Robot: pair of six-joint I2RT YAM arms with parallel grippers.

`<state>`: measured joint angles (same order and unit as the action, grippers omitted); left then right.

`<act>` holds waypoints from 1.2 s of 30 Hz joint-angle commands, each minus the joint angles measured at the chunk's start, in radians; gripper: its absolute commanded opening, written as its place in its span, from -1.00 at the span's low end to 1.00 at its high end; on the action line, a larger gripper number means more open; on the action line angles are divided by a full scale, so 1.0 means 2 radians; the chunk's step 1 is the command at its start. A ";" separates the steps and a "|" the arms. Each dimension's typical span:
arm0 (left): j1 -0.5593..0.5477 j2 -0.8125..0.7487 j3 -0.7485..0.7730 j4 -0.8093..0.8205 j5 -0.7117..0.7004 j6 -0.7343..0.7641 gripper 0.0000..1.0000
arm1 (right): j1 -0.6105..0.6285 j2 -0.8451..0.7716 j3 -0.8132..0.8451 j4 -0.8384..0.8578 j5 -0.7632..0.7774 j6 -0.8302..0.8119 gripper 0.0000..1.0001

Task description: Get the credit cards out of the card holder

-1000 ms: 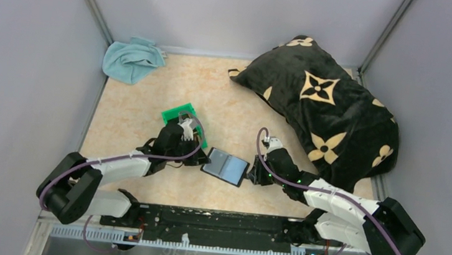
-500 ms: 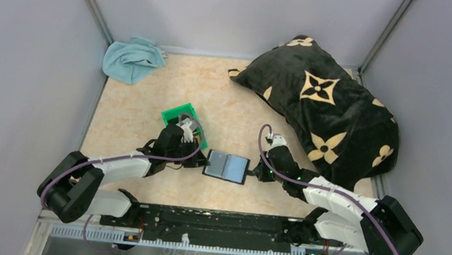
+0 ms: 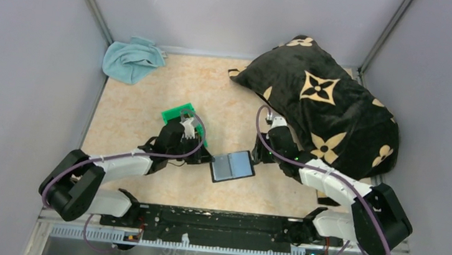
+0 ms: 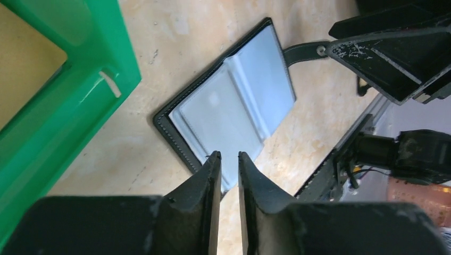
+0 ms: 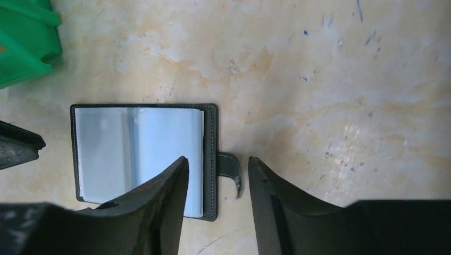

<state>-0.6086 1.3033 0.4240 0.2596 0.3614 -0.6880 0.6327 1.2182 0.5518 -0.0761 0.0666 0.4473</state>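
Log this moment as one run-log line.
card holder: open flat on table | left tool: barely open, empty, above it | right tool: open, empty, over clasp strap

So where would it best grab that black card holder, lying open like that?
The card holder lies flat and open on the table, so its edges offer little to pinch. Probably best is the small strap sticking out of one edge, taken from above on the right gripper's side.
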 commanded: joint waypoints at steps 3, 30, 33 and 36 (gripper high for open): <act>-0.001 0.002 -0.009 0.077 0.017 -0.040 0.26 | -0.002 -0.071 0.033 -0.018 0.060 -0.012 0.10; -0.112 -0.026 -0.028 0.123 -0.129 -0.062 -0.96 | 0.058 -0.017 -0.023 0.161 -0.138 -0.010 -1.00; -0.112 -0.002 -0.053 0.176 -0.122 -0.093 -0.44 | 0.068 -0.001 -0.034 0.184 -0.141 0.003 -1.00; -0.112 0.003 -0.066 0.182 -0.133 -0.088 -0.15 | 0.080 0.016 -0.028 0.191 -0.134 0.005 -1.00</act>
<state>-0.8314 1.2961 0.3252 0.5255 0.0643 -0.8375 0.7616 1.2251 0.4721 0.2016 -0.1497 0.4232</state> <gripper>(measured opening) 0.375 0.005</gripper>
